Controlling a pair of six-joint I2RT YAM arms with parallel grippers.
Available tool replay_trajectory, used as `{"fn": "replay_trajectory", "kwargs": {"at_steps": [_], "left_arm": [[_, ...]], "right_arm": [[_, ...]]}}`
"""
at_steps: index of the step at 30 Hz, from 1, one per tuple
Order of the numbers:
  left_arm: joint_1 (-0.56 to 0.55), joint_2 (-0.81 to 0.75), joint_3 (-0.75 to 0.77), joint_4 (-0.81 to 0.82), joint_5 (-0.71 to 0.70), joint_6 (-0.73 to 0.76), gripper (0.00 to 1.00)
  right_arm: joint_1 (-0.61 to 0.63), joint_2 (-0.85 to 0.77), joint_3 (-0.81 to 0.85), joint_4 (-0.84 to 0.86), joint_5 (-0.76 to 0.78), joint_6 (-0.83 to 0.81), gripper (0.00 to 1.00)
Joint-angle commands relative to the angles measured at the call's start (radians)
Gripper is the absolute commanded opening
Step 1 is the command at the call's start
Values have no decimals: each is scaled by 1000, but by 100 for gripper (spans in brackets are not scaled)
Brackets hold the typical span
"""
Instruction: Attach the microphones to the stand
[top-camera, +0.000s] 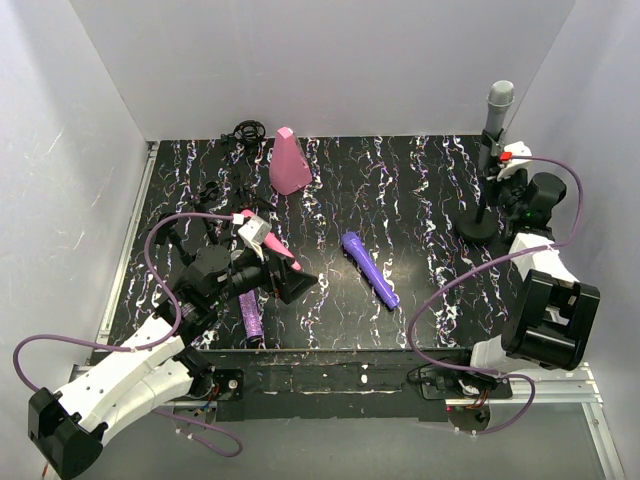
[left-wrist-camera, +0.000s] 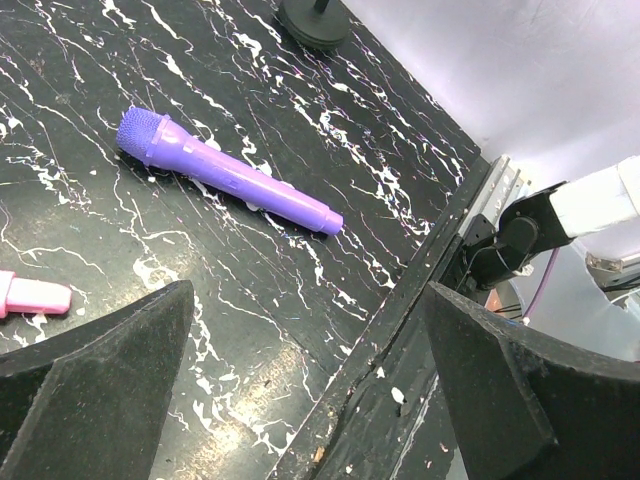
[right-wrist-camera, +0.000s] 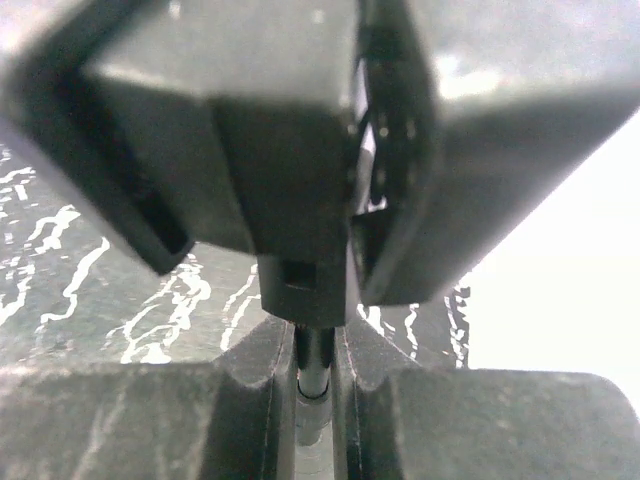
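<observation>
Pointing head-up, the silver-grey microphone (top-camera: 498, 108) stands clipped; right hand (right-wrist-camera: 315, 385) clamped on stand (top-camera: 477, 226).

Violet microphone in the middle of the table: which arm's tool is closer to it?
Left. The left tool sits open just left of the violet microphone; the right tool is away at the far right, clamped on the stand.

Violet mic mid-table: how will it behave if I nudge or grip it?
The violet microphone looks like rigid moulded plastic, so probably stiff and light. Its round, tapered body lies flat, so a sideways nudge would likely roll it in an arc. The smooth handle may slip in a grip.
</observation>
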Motion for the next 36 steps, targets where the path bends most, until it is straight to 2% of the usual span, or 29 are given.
{"fn": "replay_trajectory", "kwargs": {"at_steps": [1, 6, 14, 19, 23, 31, 36], "left_arm": [[3, -15, 3, 0, -2, 4, 98], [2, -14, 3, 5, 0, 2, 98], [2, -15, 9, -7, -2, -1, 98], [2, -21, 23, -21, -12, -10, 98], [3, -23, 48, -38, -17, -9, 98], [2, -24, 89, -102, -32, -6, 98], [2, -32, 114, -150, -48, 8, 98]], "right_arm": [[-39, -6, 37, 182, 104, 18, 1], [-74, 16, 51, 175, 121, 50, 1], [-102, 31, 60, 130, 64, 113, 3], [-108, 14, 53, 106, 54, 139, 23], [-119, -12, 36, 95, 49, 150, 34], [-149, -93, -18, 43, 78, 190, 63], [-180, -159, -64, -8, 41, 189, 68]]}}
